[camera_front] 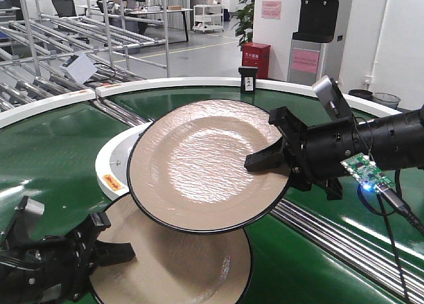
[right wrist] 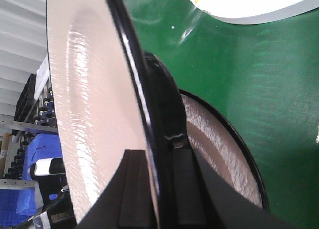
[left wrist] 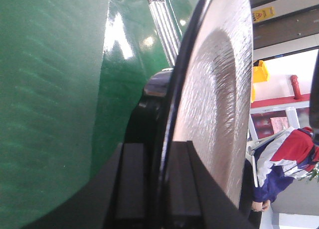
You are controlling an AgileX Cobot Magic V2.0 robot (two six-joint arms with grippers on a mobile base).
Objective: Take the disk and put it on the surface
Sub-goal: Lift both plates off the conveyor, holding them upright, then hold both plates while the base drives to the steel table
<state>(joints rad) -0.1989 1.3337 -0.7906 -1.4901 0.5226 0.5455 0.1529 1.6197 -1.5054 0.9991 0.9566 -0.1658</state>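
Observation:
Two beige disks with black rims are in view. The upper disk [camera_front: 205,165] hangs tilted above the green conveyor belt [camera_front: 53,145], and my right gripper [camera_front: 265,159] is shut on its right rim. In the right wrist view this disk [right wrist: 84,89] runs edge-on between the jaws of the right gripper [right wrist: 159,189]. The lower disk [camera_front: 179,264] lies partly under it, with my left gripper [camera_front: 116,251] shut on its left rim. The left wrist view shows the left gripper [left wrist: 159,189] clamped on that disk [left wrist: 219,89]. The dark tape-marked tabletop is hidden or out of view.
A white inner ring [camera_front: 116,158] borders the belt behind the disks. Metal rollers [camera_front: 331,224] cross the belt at the right. A small black box [camera_front: 248,79] stands on the far rim. A circuit board [camera_front: 364,168] with cables hangs off my right arm. Metal racks stand back left.

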